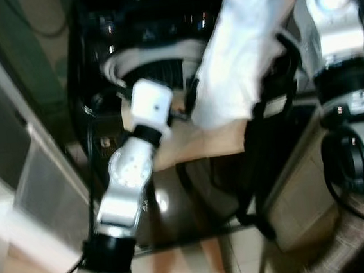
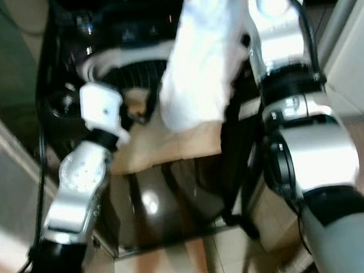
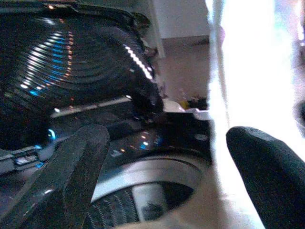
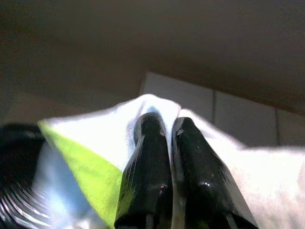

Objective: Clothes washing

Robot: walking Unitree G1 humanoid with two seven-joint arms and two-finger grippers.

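Observation:
A white garment (image 1: 238, 53) with a yellow-green patch (image 4: 90, 171) hangs from my raised right arm, over the washer's round opening (image 1: 156, 65). In the right wrist view my right gripper (image 4: 170, 126) is shut on its cloth. A beige garment (image 1: 195, 138) lies across the lower rim of the opening and onto the open door (image 1: 200, 193). My left gripper (image 3: 167, 143) is open at the opening's rim, beside the hanging white cloth (image 3: 248, 81), with nothing between its fingers.
The dark washer front (image 1: 94, 29) and its shiny open door stand right ahead. A pale wall panel (image 1: 37, 176) is at the left, tiled floor (image 1: 238, 253) below. A white cabinet side (image 2: 353, 42) stands at the right.

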